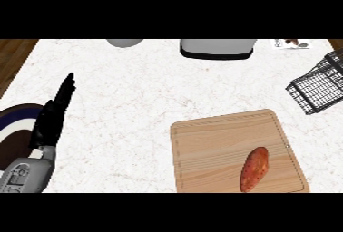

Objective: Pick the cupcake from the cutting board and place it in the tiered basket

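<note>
sweet potato [254, 169] lying on cutting board [214, 145] | left hand [50, 120] fingers straight, holding nothing, at tabletop [134, 90] left

— On the wooden cutting board [214, 145]?
— Long orange-brown sweet potato [254, 169]. Lies flat, leans a bit, near the right edge, low down.
— And the black wire basket [318, 88]?
— Sits tipped, up at the right, apart from the board.
</note>
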